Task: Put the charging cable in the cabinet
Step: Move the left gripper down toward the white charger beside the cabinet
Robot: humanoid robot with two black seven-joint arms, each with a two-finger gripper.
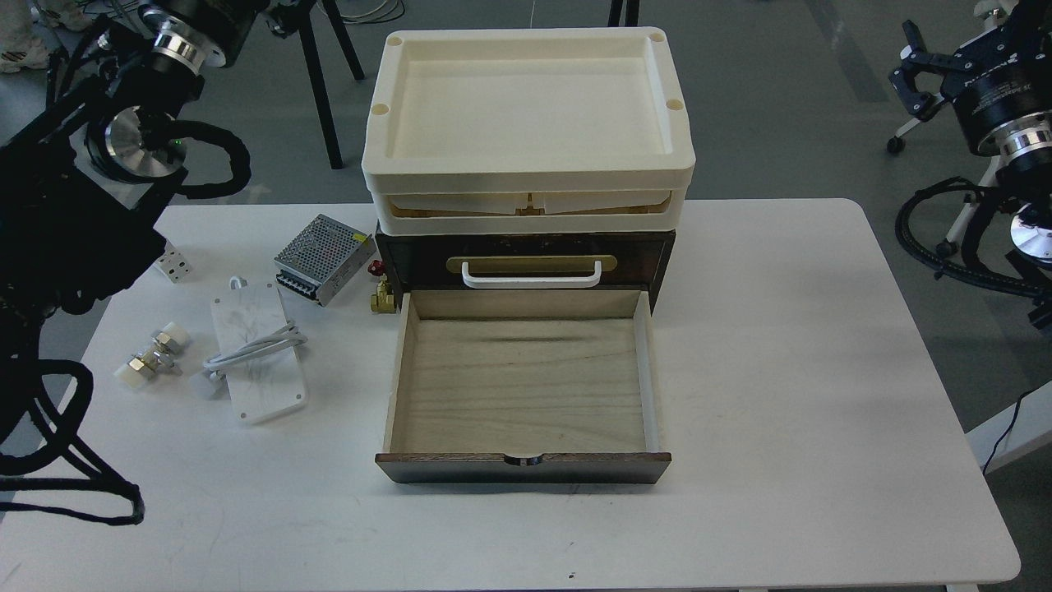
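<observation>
The charging cable (256,345), thick and white with a white plug end, lies looped over a flat white marbled slab (261,386) on the table, left of the cabinet. The cabinet (526,263) is a dark brown wooden chest. Its lower drawer (526,386) is pulled fully out, and the pale wood inside holds nothing. The upper drawer is closed, with a white handle (530,278) on a brass plate. My left gripper (283,16) is dark at the top edge, far above the cable. My right gripper (914,74) hangs open at the upper right, off the table.
Cream plastic trays (526,177) are stacked on the cabinet. A silver perforated metal box (322,256), a small white block (175,265), a brass-and-white fitting (153,358) and a brass valve (381,296) lie on the table's left part. The table's edges run along the front and right.
</observation>
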